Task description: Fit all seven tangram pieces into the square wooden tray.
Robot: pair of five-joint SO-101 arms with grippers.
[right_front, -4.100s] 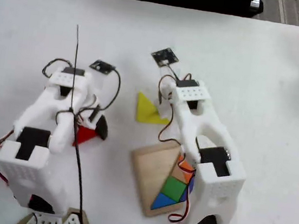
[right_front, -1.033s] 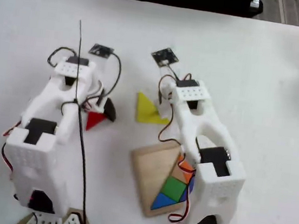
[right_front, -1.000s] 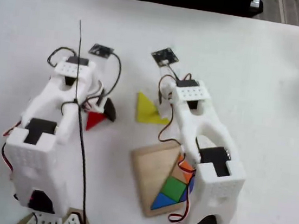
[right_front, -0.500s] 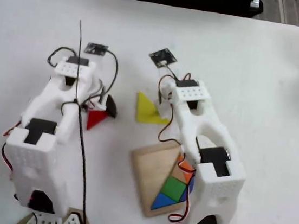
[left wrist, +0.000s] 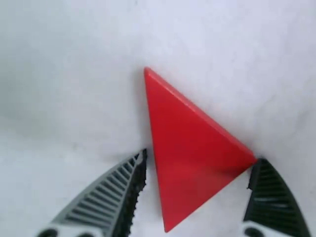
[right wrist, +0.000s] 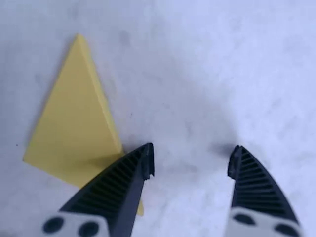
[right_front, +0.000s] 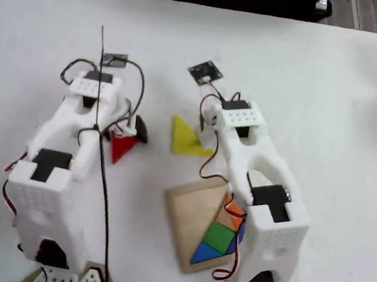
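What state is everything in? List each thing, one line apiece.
left hand: open, straddling the red triangle.
red triangle: flat on the table, outside the wooden tray.
right hand: open, over the table beside the yellow triangle.
yellow triangle: flat on the table, outside the wooden tray.
wooden tray: partly filled, partly bare.

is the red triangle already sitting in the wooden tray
No, the red triangle lies flat on the white table, apart from the wooden tray.

Red triangle, yellow triangle outside tray
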